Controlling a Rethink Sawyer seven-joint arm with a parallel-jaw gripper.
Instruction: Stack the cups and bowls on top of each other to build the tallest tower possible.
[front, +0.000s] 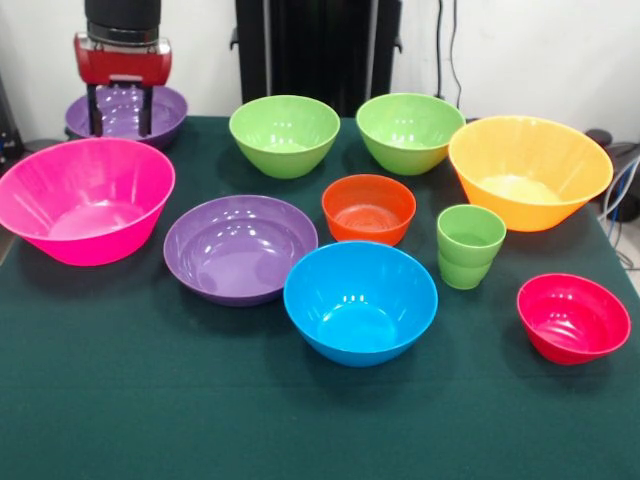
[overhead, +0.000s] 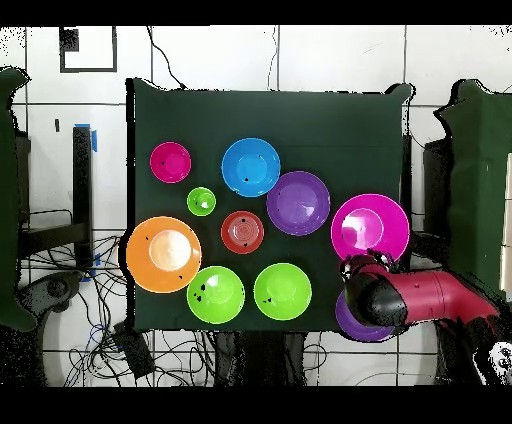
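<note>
1. Our end effector hangs over the far purple bowl at the worktop corner, its two dark fingers spread fairly wide and holding nothing.
2. To do this step well, we judge one finger should drop inside the rim and one outside, then pinch the wall squarely so the shallow bowl lifts level.
3. The front view shows the stacked cups beside the yellow-orange bowl; overhead they read as one green disc, and the arm hides most of that purple bowl.
</note>
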